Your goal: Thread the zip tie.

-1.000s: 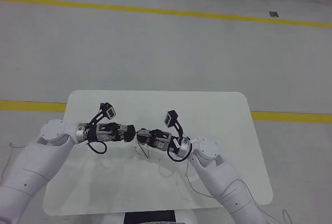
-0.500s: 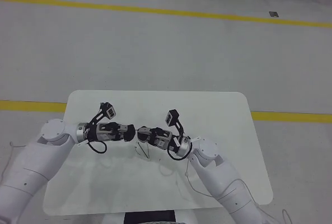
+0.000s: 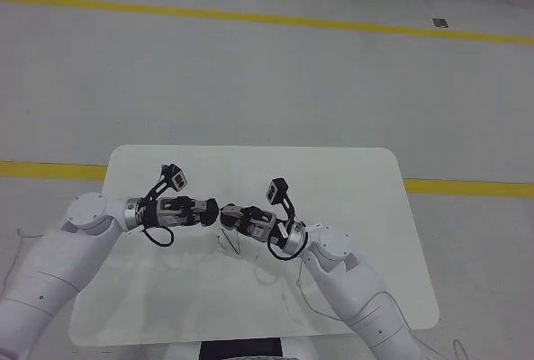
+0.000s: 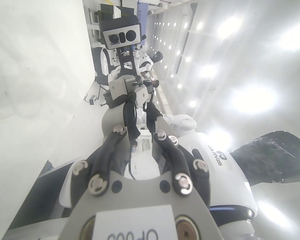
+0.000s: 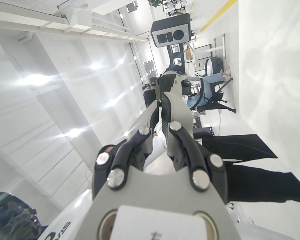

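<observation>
Here, left claw [image 3: 211,213] and right claw [image 3: 230,216] nearly touch above table [image 3: 357,180], zip tie [image 3: 225,239] dangling beneath. Likely light, springy, slick: pinch near tip. Left claw is slightly apart, right claw about shut.

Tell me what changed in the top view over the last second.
Very little. The right elbow drew slightly toward the near edge of the table, and the left gripper edged a touch toward the right gripper. The two stay tip to tip above the table's middle, with the zip tie dangling beneath them.
</observation>
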Controlling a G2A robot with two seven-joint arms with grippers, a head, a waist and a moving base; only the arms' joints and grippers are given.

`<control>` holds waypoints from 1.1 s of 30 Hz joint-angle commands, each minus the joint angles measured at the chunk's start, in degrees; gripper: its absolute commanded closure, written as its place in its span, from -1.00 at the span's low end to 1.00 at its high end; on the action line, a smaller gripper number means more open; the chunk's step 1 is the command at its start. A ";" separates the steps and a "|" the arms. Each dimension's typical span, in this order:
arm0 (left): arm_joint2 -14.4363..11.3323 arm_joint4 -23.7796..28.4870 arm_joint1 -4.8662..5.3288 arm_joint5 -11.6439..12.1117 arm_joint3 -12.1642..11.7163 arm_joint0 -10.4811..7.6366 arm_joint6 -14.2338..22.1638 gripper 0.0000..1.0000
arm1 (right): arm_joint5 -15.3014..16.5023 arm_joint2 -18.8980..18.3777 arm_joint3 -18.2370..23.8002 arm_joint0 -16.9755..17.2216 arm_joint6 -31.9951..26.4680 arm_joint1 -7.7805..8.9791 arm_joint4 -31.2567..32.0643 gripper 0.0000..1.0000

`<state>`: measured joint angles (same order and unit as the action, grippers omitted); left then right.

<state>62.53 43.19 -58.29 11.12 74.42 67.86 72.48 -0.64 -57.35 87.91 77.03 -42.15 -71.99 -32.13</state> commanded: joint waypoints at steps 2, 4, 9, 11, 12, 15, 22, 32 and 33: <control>0.06 -0.01 0.08 0.01 0.22 0.28 -0.10 0.82 | -0.04 0.14 0.14 0.10 0.03 0.00 0.06 1.00; 0.13 -0.08 0.15 -0.03 0.38 0.42 -0.10 0.84 | -0.06 0.20 0.21 0.15 0.03 0.00 0.09 1.00; 0.34 -0.31 0.34 -0.27 0.74 0.78 -0.13 0.98 | -0.02 0.27 0.45 0.30 0.02 0.03 0.28 1.00; 0.38 -0.39 0.40 -0.35 0.84 0.88 -0.16 1.00 | 0.01 0.27 0.56 0.35 -0.03 0.05 0.36 1.00; 0.41 -0.46 0.44 -0.39 0.91 0.92 -0.13 1.00 | 0.00 0.26 0.62 0.39 -0.13 0.07 0.37 1.00; 0.51 -0.53 0.54 -0.43 1.08 1.03 -0.02 1.00 | 0.05 0.17 0.80 0.57 -0.44 0.14 0.44 0.16; 0.95 -0.51 0.81 -0.38 1.53 1.42 0.32 1.00 | 0.53 -0.92 1.51 1.37 -0.20 0.44 0.62 -1.00; 2.07 -1.07 1.40 0.20 2.56 2.75 0.69 1.00 | 0.46 -2.88 2.84 2.69 0.16 0.98 0.95 -1.00; 2.18 -1.09 1.45 0.28 2.61 2.87 0.79 1.00 | 0.48 -2.92 2.93 2.77 0.21 1.00 0.94 -1.00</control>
<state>64.58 42.12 -56.90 11.31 76.97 70.59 73.15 -0.20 -60.22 90.74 79.71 -41.99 -71.00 -31.16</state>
